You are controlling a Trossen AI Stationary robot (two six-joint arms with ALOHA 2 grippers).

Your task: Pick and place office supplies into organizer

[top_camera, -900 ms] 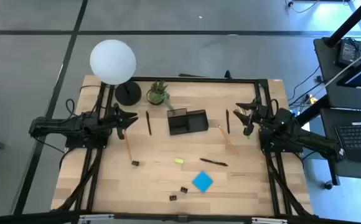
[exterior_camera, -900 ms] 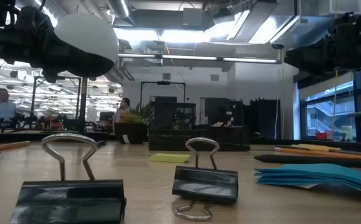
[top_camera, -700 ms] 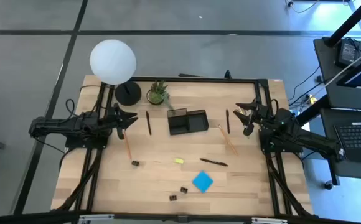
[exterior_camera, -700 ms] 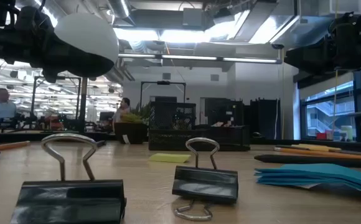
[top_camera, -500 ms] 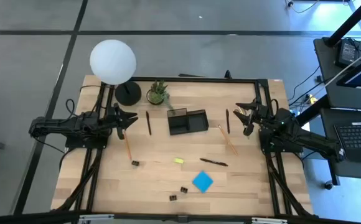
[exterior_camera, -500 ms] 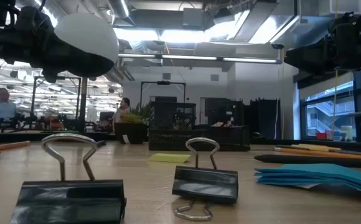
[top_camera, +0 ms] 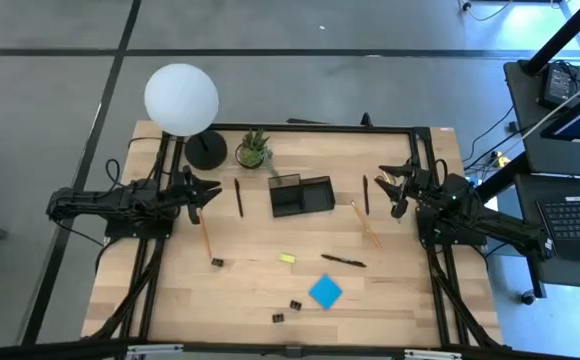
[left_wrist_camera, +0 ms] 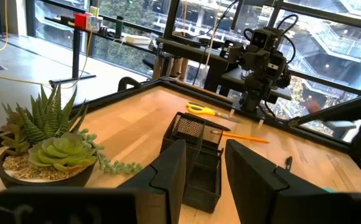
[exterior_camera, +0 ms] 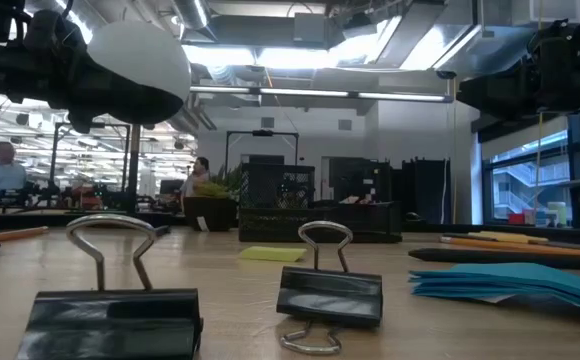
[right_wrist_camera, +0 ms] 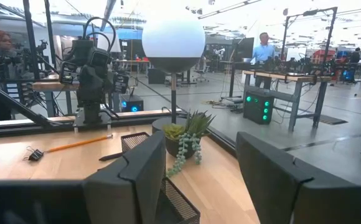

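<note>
So both arms are hanging back: left gripper and right gripper are sitting either side of the organizer, fingers spread, holding nothing.

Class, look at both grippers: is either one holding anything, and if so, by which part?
Nothing is held. The left gripper and the right gripper both stand open and empty at opposite table edges, facing the organizer.

Nothing has changed since the earlier pictures. The left hand and right hand hover where they were, and no supply on the table has shifted.
</note>
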